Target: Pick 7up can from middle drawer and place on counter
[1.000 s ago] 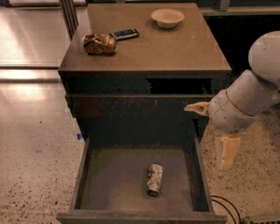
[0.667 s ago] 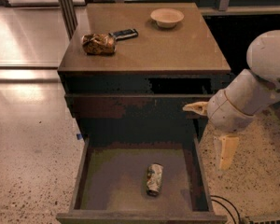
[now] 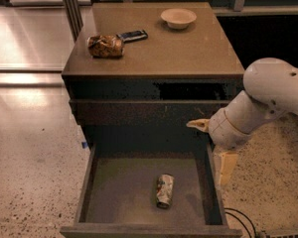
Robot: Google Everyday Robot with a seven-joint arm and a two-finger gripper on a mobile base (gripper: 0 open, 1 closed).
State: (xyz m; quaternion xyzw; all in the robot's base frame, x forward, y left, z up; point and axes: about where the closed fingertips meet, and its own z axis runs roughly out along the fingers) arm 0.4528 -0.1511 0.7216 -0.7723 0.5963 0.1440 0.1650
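Observation:
The 7up can [image 3: 164,191] lies on its side on the grey floor of the open middle drawer [image 3: 89,182], near the front centre. My gripper [image 3: 212,145] hangs at the drawer's right wall, above and to the right of the can. It is open and empty, with one cream finger [image 3: 197,124] pointing left and the other [image 3: 226,166] pointing down outside the drawer wall. The counter [image 3: 179,48] is the tan top of the cabinet above.
On the counter lie a shiny brown snack bag [image 3: 105,46], a dark phone-like slab [image 3: 132,35] and a pale bowl [image 3: 178,18]. A shut drawer front [image 3: 139,110] sits above the open drawer. Speckled stone floor [image 3: 30,172] surrounds the cabinet. A cable [image 3: 238,217] lies at the lower right.
My arm and gripper have shifted a little to the left and down, closer to the drawer's right wall. The can has not moved.

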